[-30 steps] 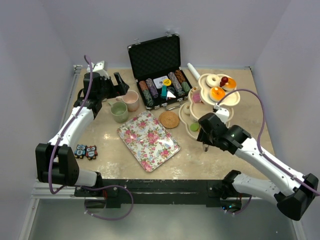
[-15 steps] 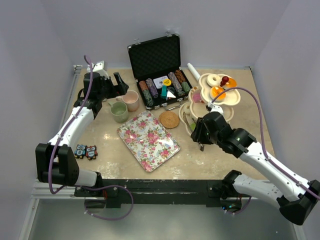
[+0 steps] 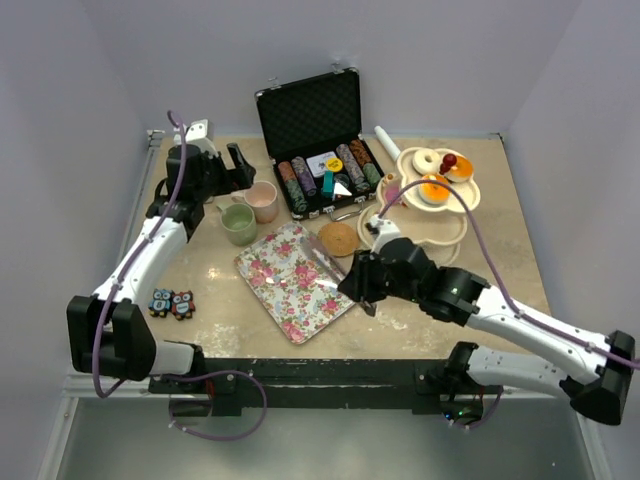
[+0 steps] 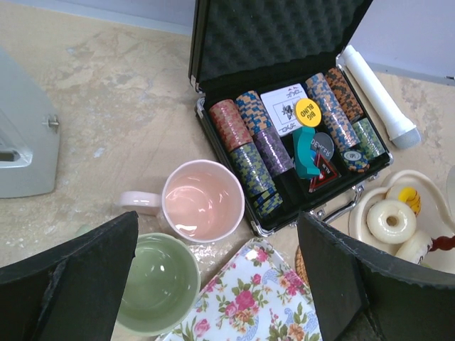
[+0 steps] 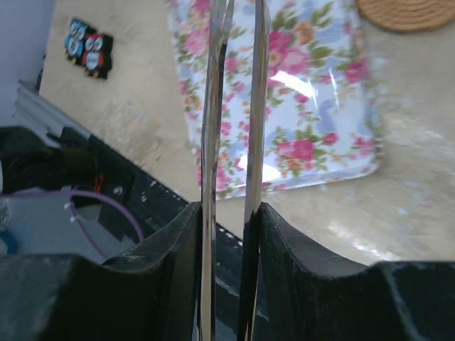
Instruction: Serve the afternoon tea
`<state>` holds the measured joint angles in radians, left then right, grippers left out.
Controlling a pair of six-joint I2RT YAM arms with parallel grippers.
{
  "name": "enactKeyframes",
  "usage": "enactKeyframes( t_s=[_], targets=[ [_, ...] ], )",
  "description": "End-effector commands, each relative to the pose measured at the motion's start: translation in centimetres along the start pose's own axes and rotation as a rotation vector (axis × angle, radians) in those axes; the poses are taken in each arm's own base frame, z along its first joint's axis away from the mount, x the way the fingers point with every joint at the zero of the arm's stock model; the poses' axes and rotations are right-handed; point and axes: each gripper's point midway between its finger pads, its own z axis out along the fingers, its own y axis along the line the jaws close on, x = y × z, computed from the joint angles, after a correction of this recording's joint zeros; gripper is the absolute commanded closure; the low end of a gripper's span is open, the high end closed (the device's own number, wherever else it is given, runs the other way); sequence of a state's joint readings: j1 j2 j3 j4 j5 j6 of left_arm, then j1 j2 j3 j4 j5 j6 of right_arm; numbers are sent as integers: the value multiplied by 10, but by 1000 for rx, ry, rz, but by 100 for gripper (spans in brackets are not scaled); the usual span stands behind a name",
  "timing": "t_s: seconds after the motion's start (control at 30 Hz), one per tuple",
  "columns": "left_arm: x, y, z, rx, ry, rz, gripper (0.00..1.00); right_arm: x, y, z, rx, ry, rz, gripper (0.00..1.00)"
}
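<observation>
The cream three-tier stand [image 3: 452,205] stands at the back right with a white donut [image 3: 425,160] and an orange cake [image 3: 435,187] on its top tier. The pink cup [image 3: 263,200] and green cup [image 3: 238,223] stand empty at the back left. My left gripper [image 3: 225,165] hovers open above them; both cups show between its fingers in the left wrist view, pink [image 4: 202,200] and green [image 4: 155,283]. My right gripper [image 3: 362,285] is shut on metal tongs [image 5: 257,106], whose tips reach over the floral tray [image 5: 313,106].
The floral tray [image 3: 290,290] lies at the table's middle front. An open black case of poker chips [image 3: 320,150] stands at the back. A round woven coaster [image 3: 338,238] lies beside the tray. Two owl figures [image 3: 172,303] sit at the front left. A white cylinder [image 3: 386,140] lies behind the stand.
My right arm has swung left from the stand's lower tier to the floral tray's right edge, with the tongs in its grip. The left arm has not moved.
</observation>
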<state>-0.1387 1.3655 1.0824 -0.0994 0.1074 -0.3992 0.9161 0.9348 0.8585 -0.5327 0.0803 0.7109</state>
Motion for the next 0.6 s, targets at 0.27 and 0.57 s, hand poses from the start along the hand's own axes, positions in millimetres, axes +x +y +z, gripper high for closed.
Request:
enactKeyframes(
  t_s=[0.27,0.57],
  targets=[
    [-50,9,-31,-103,-177,69,1,50,169,79,-277,34,-69,63],
    [-44,12,-25,-109,-160,73,1,78,192,150,-221,40,-142,64]
  ],
)
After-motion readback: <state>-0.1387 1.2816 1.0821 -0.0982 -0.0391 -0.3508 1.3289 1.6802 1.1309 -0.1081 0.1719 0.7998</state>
